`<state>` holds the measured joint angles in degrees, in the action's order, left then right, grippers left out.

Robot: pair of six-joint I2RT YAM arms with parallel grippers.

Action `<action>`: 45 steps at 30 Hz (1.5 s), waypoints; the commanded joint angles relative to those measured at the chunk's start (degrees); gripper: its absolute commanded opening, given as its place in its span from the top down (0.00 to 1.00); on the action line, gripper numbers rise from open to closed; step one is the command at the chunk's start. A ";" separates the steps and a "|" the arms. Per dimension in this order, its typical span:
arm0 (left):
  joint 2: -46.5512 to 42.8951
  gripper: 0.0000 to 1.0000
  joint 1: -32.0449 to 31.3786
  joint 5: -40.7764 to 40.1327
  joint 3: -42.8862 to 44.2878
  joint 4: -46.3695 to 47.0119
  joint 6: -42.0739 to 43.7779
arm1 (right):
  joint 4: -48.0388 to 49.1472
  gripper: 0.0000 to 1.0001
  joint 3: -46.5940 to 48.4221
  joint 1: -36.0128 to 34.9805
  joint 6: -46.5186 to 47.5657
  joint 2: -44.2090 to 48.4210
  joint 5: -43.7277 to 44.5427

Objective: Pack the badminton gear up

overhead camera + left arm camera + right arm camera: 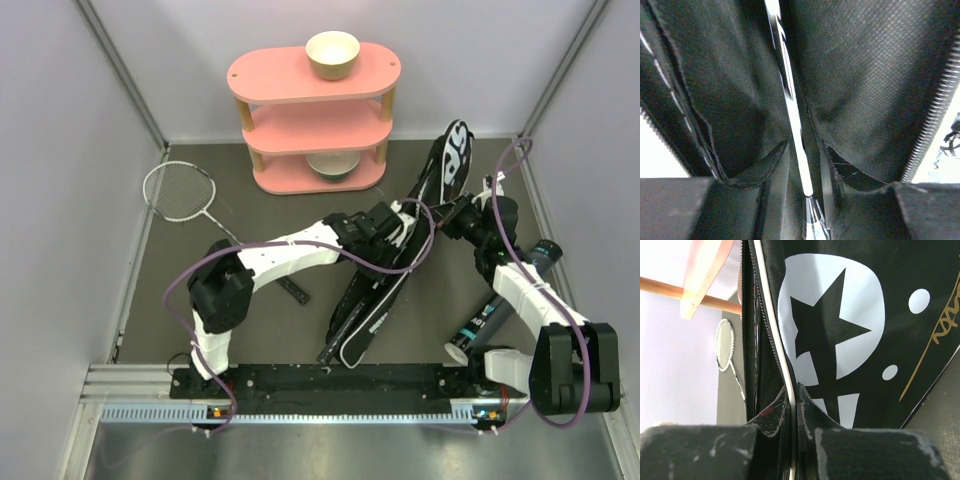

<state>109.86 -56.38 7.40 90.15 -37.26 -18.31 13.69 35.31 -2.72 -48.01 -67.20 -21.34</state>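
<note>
My left jaws are down inside the open bag (865, 75); dark woven lining on both sides, zip teeth running along the right edge. A thin pale racket shaft (792, 110) runs straight up between my fingers (772, 170), and there's a gap either side of it, so the left jaws are parted, straddling the shaft and gripping nothing.

Over on the other side, my right jaws are clenched tight on the bag's white-piped edge; the big white star print fills the wrist view just beyond the pinch.

From above, the bag lies slantwise across the middle of the desk (270, 330), its lettered end toward the far right corner and its narrow end toward my bases; my left arm reaches across to its middle, and my right jaws sit on its right edge, farther up.

The other racket (180, 190) lies flat on the desk by the left wall, its head just left of the pink shelf (270, 75) and well apart from the bag. The tube (497, 310) lies on the desk to the right of the bag, under my right forearm, white end toward the near edge. One cream bowl (332, 52) sits on the shelf's top tier; a second bowl (330, 165) sits on the lowest.
</note>
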 commanded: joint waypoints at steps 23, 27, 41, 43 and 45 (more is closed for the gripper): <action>7.63 1.00 0.22 -6.08 22.61 2.36 1.44 | 10.82 1.00 -3.40 0.52 -4.90 0.49 -6.95; 10.02 1.00 0.31 -9.48 24.99 6.13 0.47 | 13.11 1.00 -5.07 0.44 -7.53 0.23 -7.83; 8.81 0.73 1.09 -7.86 23.50 7.11 -5.78 | 12.06 1.00 -4.29 0.44 -8.60 -0.04 -5.12; 5.64 0.62 2.06 -4.60 19.48 9.03 -6.04 | 11.01 1.00 -3.67 0.52 -7.28 -0.30 -4.59; -0.42 0.41 2.68 -0.74 16.30 10.36 -5.60 | 9.69 1.00 -3.32 0.61 -5.96 -0.30 -4.06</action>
<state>121.97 -55.59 -0.05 109.97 -37.06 -22.81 23.24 29.98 -1.50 -55.48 -67.26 -22.61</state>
